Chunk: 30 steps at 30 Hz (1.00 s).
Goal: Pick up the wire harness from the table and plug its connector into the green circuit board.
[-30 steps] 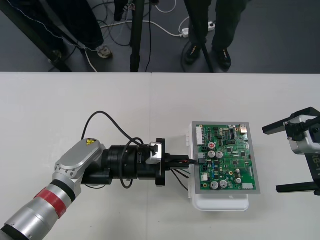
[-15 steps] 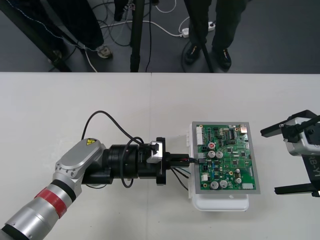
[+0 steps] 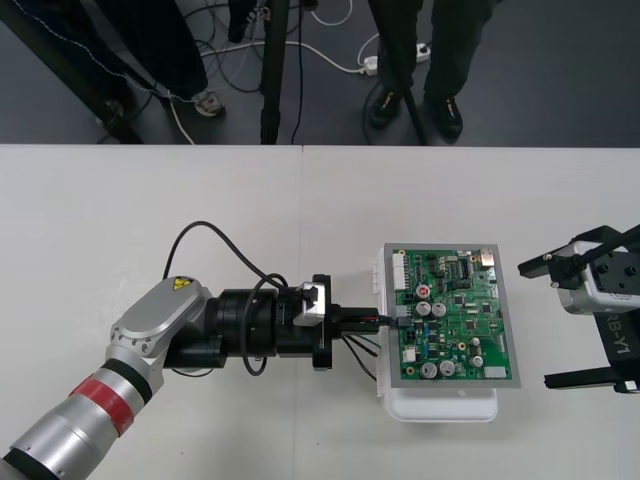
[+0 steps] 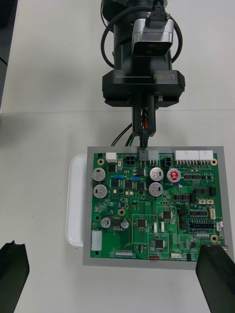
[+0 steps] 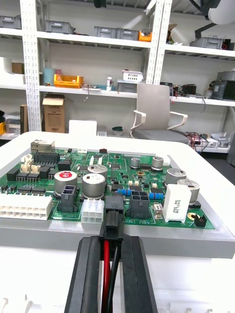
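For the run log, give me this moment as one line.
left gripper: shut on plug | plug: at circuit board edge, seating unclear | right gripper: open, parked right of board

"RB-Y1" stands on the body of the right gripper, behind its fingers; a yellow warning sticker sits on the arm well behind the left gripper; most of the green circuit board lettering is too small to read.

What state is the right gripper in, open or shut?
Open: the right gripper has its fingers far apart, right of the board, holding nothing.
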### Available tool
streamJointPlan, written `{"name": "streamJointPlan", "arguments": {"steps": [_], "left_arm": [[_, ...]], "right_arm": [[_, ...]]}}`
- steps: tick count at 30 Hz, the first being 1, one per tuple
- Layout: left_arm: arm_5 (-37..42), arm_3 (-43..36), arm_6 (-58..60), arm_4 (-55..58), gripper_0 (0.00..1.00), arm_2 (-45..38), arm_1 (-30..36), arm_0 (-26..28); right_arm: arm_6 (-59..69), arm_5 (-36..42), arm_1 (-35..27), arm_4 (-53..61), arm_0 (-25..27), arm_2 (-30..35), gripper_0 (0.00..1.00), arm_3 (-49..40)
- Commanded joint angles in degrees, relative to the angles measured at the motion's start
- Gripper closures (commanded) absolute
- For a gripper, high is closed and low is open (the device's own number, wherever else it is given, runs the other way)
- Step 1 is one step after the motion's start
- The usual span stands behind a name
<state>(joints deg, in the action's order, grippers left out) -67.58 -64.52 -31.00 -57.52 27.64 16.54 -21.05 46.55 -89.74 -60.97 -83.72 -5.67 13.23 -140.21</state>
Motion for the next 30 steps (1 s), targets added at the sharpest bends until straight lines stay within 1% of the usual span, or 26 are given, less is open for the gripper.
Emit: {"name": "streamJointPlan", "arguments": {"steps": [1,30], "left_arm": [[1.5,-0.6,0.2,0.7,1.00,1.5,-1.9,-2.4],[1.6,-0.7,0.2,1.4,1.00,2.1,-1.9,-2.8]], "right_arm": [[1.8,-0.3,0.7,-1.0,-1.5,-1.0,0.00,0.2],[1.4,-0.3,0.7,-1.4,-1.5,-1.3,0.00,0.3]]}}
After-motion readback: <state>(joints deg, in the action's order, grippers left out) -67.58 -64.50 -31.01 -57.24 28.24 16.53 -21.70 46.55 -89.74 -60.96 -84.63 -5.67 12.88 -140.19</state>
